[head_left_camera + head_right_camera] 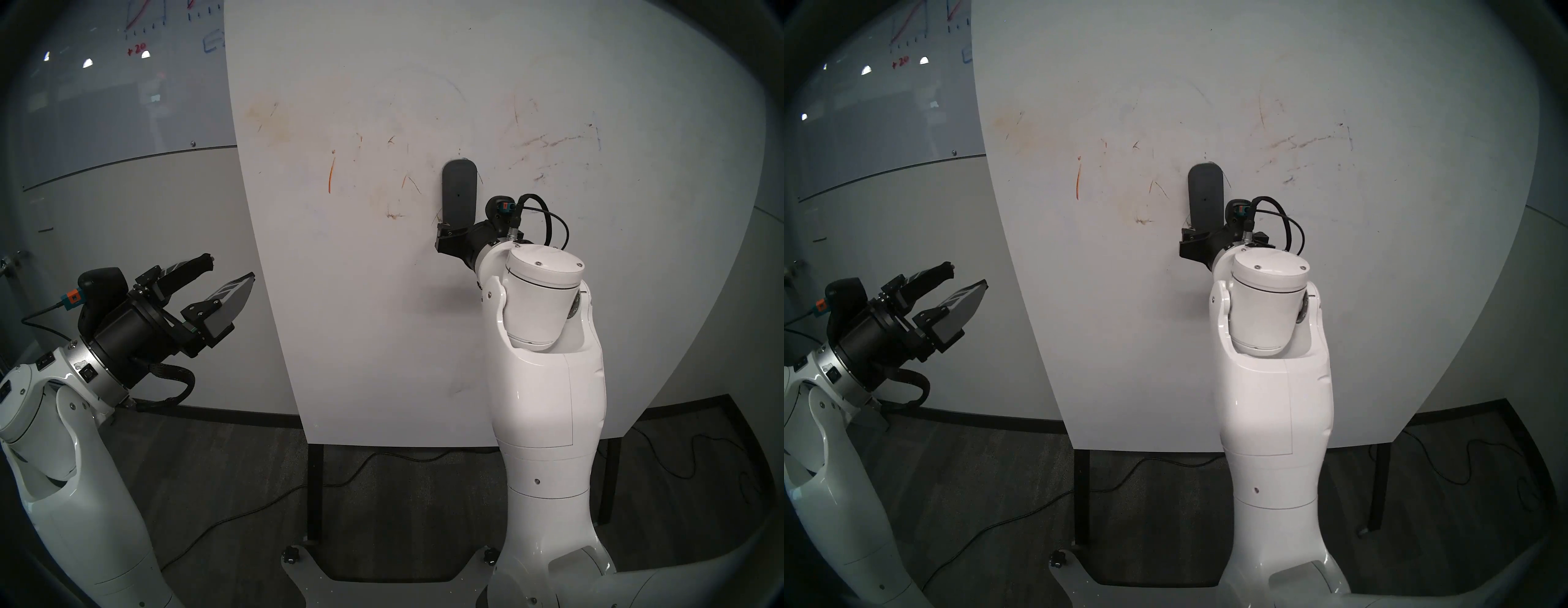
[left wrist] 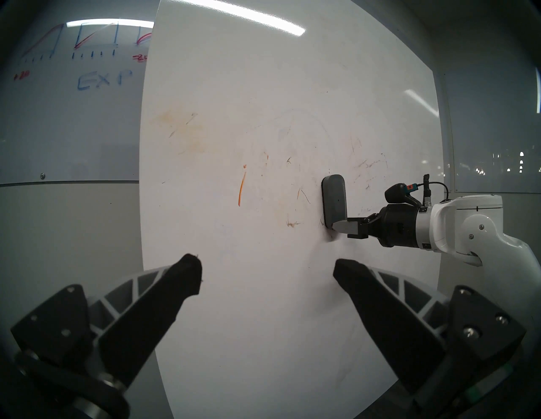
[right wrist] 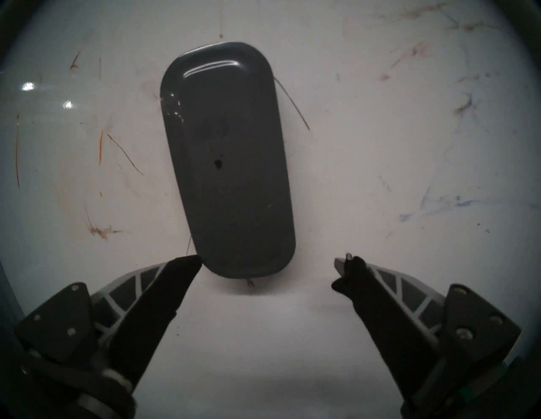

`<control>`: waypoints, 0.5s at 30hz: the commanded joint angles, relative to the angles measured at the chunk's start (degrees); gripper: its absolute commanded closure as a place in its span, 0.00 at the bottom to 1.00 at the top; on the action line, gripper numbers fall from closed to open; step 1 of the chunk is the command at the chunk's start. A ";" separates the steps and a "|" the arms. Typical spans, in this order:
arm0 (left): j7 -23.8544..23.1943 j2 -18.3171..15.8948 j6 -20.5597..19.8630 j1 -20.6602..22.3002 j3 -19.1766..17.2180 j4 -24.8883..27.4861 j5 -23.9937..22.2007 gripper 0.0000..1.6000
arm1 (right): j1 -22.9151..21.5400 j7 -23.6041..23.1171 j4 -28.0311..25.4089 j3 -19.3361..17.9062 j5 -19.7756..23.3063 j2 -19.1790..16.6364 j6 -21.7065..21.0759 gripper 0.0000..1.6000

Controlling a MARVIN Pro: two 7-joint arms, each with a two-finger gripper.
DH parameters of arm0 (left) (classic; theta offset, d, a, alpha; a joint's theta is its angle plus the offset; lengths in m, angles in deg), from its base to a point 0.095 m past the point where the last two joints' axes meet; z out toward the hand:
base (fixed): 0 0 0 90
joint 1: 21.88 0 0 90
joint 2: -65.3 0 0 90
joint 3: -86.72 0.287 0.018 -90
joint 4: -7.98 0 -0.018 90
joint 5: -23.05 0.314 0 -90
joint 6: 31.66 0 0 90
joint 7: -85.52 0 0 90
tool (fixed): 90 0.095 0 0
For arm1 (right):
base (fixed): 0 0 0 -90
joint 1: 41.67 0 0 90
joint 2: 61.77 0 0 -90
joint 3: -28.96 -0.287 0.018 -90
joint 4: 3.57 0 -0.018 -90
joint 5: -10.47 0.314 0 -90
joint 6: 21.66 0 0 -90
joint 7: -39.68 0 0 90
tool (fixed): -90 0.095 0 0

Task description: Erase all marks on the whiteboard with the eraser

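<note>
The whiteboard (image 1: pixel 382 318) stands upright in front of me. Of the orange marks, a thin slanted stroke (image 1: pixel 331 178) remains at centre left, with a short orange fragment (image 1: pixel 405 181) nearer the eraser; faint smudges surround them. The dark grey eraser (image 1: pixel 459 193) sits upright on the board. My right gripper (image 1: pixel 449 231) is open just below it; in the right wrist view its left fingertip (image 3: pixel 187 264) touches the eraser's (image 3: pixel 228 164) lower corner and the other finger stands clear. My left gripper (image 1: pixel 229 269) is open and empty, left of the board's edge.
A greyish glass wall board (image 1: pixel 127 63) with red and blue graph scribbles hangs at the back left. The whiteboard's black legs (image 1: pixel 315 492) stand on dark carpet, with cables (image 1: pixel 382 458) across the floor. My right forearm (image 1: pixel 547 382) covers the board's lower right.
</note>
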 commanded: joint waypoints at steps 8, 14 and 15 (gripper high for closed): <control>0.09 -0.10 0.01 0.15 0.13 0.91 -0.26 0.00 | 1.97 -4.12 -9.62 -4.72 4.27 -1.48 -5.88 0.00; 0.11 -0.10 0.01 0.15 0.13 0.91 -0.28 0.00 | 3.34 -6.93 -11.74 -8.03 6.11 -2.77 -5.88 0.00; 0.11 -0.10 0.01 0.15 0.13 0.91 -0.28 0.00 | 3.49 -7.31 -12.01 -8.54 6.42 -2.84 -5.88 0.00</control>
